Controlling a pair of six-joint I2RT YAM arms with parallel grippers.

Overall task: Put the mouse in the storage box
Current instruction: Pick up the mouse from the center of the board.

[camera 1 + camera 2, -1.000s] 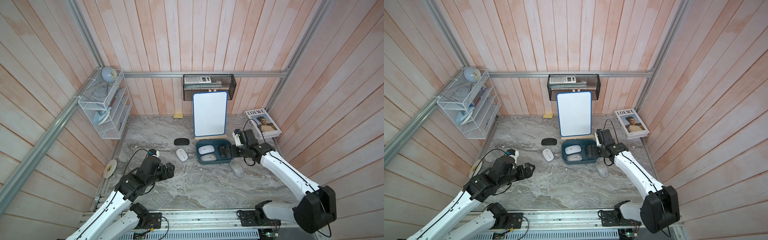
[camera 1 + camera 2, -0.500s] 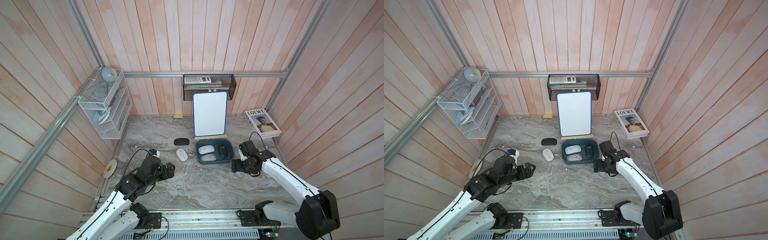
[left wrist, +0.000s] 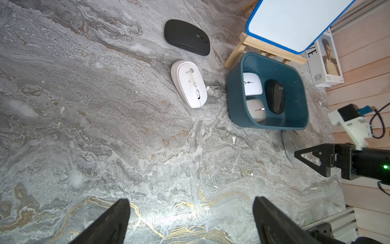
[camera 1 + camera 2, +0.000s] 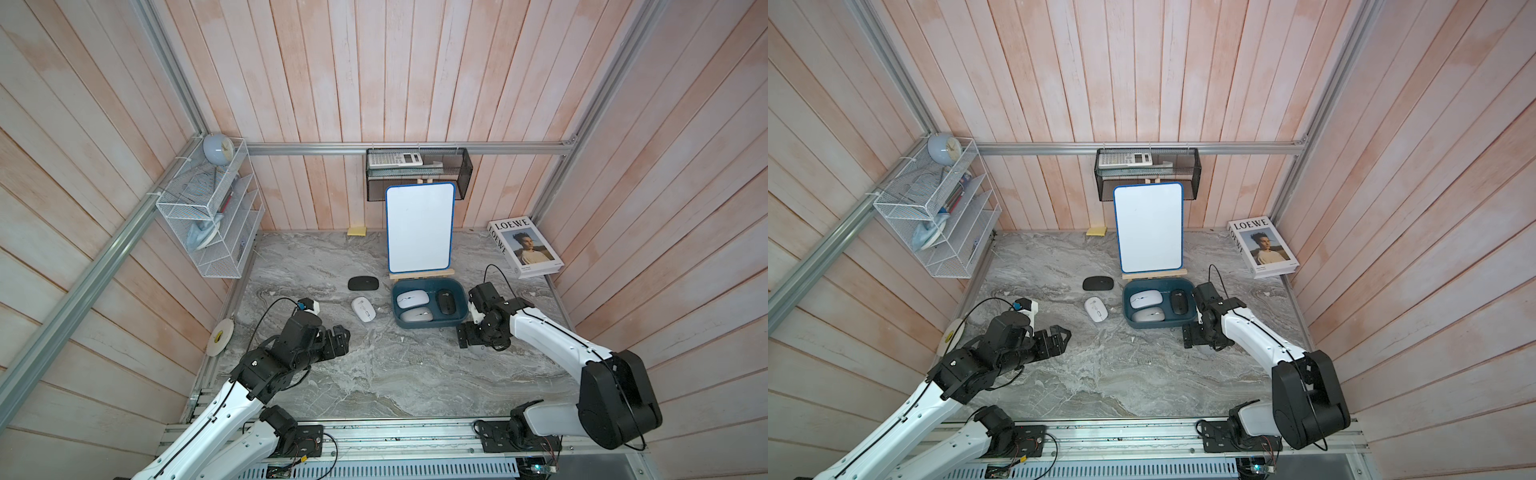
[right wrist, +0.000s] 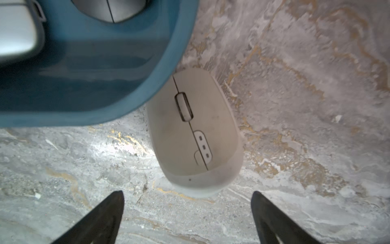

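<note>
The teal storage box point(image 4: 428, 326) point(image 4: 1160, 325) point(image 3: 236, 101) stands in front of the whiteboard and holds two pale mice and a black mouse point(image 4: 446, 301) point(image 3: 275, 97). A grey mouse point(image 5: 194, 135) point(image 3: 291, 143) lies on the marble against the box's front right corner. My right gripper point(image 4: 462, 336) point(image 4: 1187, 336) point(image 5: 187, 192) is open and low just short of it, holding nothing. A white mouse point(image 4: 363, 308) point(image 3: 190, 83) and a flat black mouse point(image 4: 363, 284) point(image 3: 186, 37) lie left of the box. My left gripper point(image 4: 343, 340) point(image 4: 1065, 338) point(image 3: 191, 198) hangs open and empty at the front left.
A whiteboard on a wooden easel point(image 4: 419, 226) stands right behind the box. A book point(image 4: 525, 251) lies at the back right. A white wire rack point(image 4: 212, 224) and a black mesh basket point(image 4: 417, 170) hang on the walls. A tape roll point(image 4: 220, 336) leans at the left edge.
My right gripper left the black mouse in the box, pulled back toward the front and came down by the grey mouse, its jaws spreading wider. The left arm has stayed still.
</note>
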